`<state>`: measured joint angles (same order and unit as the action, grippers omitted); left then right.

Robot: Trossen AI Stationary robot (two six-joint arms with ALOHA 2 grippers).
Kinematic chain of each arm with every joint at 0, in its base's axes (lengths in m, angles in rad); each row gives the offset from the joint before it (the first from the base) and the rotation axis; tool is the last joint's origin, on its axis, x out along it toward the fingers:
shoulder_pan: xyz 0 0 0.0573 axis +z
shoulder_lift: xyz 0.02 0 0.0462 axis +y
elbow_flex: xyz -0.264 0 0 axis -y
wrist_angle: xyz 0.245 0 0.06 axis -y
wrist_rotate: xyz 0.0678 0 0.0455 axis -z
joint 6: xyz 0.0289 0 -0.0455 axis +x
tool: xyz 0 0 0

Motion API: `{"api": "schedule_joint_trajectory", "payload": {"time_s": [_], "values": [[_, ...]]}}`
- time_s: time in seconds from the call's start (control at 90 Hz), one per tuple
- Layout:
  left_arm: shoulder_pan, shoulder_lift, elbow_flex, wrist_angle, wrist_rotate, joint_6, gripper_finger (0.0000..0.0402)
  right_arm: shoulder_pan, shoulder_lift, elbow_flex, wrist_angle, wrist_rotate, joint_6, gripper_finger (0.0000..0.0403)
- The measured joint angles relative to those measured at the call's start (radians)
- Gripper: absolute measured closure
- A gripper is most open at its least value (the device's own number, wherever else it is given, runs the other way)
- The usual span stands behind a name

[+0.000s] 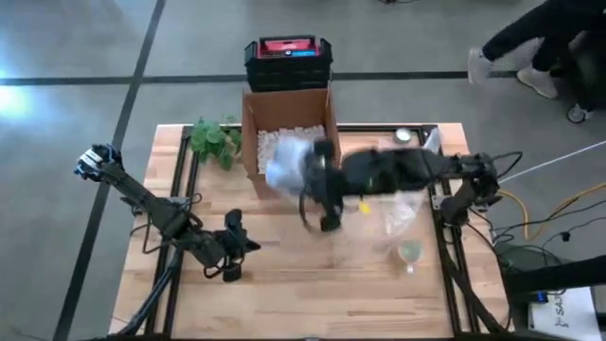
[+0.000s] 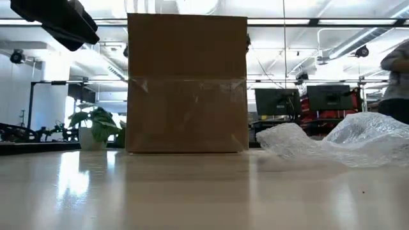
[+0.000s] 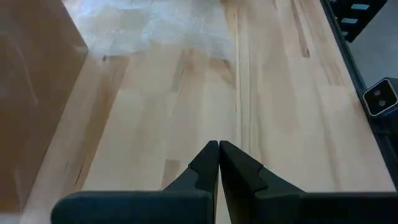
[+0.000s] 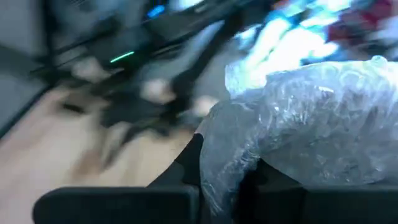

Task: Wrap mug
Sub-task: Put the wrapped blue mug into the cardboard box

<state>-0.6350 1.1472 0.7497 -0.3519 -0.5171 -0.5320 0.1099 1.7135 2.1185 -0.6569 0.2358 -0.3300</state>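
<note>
R gripper (image 1: 305,182) is clamped on a bubble-wrap bundle (image 4: 298,130), holding it up by the front edge of the cardboard box (image 1: 289,133), which has packing peanuts in it. In the R wrist view the wrap bulges over the fingers; the mug itself isn't inside the bundle, it stands on the table, R of centre. More loose bubble wrap (image 1: 402,213) lies on the table (image 1: 284,275) to the R of the gripper, w/ the greenish mug (image 1: 409,252) near it. L gripper (image 1: 231,248) waits low on the table's L side, fingers pressed together, nothing in them.

Judgement: step in hand looks like carrying the wrap to the box. To do it well: keep the squeeze firm, since wrap is slippery and the load could slide out; clear the box wall before lowering; set it onto the peanuts gently, don't drop. Watch trailing wrap snagging on the box rim. Plant (image 1: 213,140) left of the box is clear of the path.
</note>
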Motion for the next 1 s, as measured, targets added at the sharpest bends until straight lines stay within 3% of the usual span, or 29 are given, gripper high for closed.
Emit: {"api": "schedule_joint_trajectory", "payload": {"time_s": [0.222,0.378,0.789,1.0], "values": [[0.0,0.04,0.0,0.003,0.0,0.0,0.0402,-0.273,0.053,0.001,0.026,-0.057,0.105,0.0387],[0.0,0.048,-0.001,0.003,0.0,0.004,0.0402,-0.384,0.137,-0.002,0.009,-0.134,0.211,0.0387],[0.0,0.049,-0.001,0.004,0.0,0.015,0.0402,-0.427,0.333,0.001,-0.092,-0.19,0.278,0.0388],[0.0,0.049,-0.001,0.009,0.0,0.015,0.0402,-0.429,0.396,0.001,-0.108,-0.197,0.345,0.036]]}}
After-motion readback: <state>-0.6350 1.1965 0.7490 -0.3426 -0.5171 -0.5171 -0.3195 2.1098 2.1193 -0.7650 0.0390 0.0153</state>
